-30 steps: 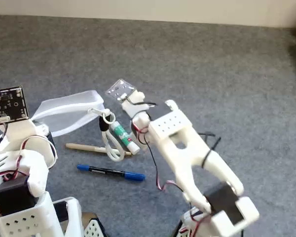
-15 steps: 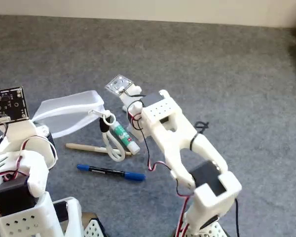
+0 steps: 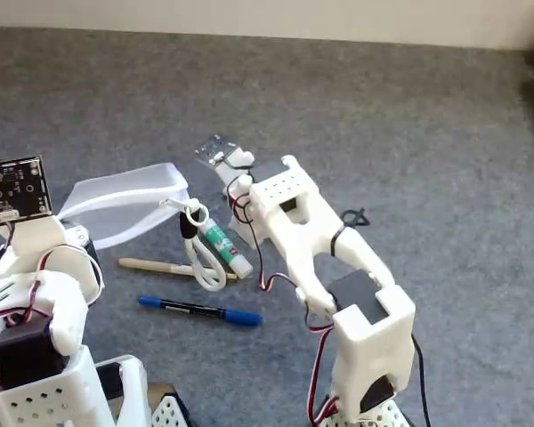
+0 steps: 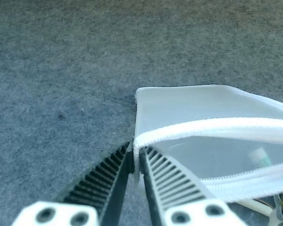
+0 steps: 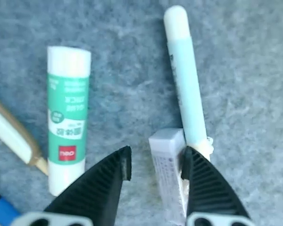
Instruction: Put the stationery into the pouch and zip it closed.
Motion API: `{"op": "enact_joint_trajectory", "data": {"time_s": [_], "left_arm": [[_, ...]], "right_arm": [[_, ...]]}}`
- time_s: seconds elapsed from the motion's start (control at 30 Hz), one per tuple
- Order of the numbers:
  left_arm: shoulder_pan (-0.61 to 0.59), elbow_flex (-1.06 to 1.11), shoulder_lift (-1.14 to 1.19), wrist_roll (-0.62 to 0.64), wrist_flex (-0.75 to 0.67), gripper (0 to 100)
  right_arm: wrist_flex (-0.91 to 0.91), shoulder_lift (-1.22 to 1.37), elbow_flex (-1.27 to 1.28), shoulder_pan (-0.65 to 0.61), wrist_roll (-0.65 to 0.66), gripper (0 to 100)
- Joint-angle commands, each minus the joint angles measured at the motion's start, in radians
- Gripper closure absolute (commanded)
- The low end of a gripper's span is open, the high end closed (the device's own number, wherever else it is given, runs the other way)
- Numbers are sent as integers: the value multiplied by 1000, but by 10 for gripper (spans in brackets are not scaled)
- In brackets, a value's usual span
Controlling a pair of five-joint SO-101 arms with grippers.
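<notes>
My right gripper (image 5: 156,159) hangs with its jaws spread. One fingertip is just beside a small white eraser (image 5: 166,181), which lies against a pale blue pen (image 5: 184,84). The glue stick (image 5: 67,117) lies near them on the grey carpet (image 5: 127,56), a pencil (image 5: 9,134) beside it. My left gripper (image 4: 136,151) is pinched onto the zip edge of the white mesh pouch (image 4: 198,108), whose mouth gapes open.

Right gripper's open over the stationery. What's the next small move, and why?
Probably shift the right gripper slightly toward the eraser to centre it before lowering. The eraser lies close against one finger and touches the pale pen, so closing now might catch both. The left gripper holds the pouch open.
</notes>
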Motion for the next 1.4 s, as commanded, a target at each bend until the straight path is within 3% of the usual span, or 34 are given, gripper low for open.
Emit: {"op": "enact_joint_trajectory", "data": {"time_s": [0.0, 0.37, 0.63, 0.93, 1.1, 1.37], "left_arm": [[-18, -48, 19, -5, 3, 993], [-18, -48, 19, -5, 11, 993], [-18, -50, 19, -5, 17, 993], [-18, -50, 19, -5, 17, 993], [-15, -50, 19, -3, 11, 993], [-10, -54, 19, -3, 9, 993]], "right_arm": [[1, -5, -27, 10, 11, 848], [2, 13, -21, 10, 11, 853], [41, 102, -31, 8, 11, 986], [176, 97, -127, 27, 8, 995], [194, -15, -124, 30, 2, 995], [81, -262, 122, 28, -44, 995]]}}
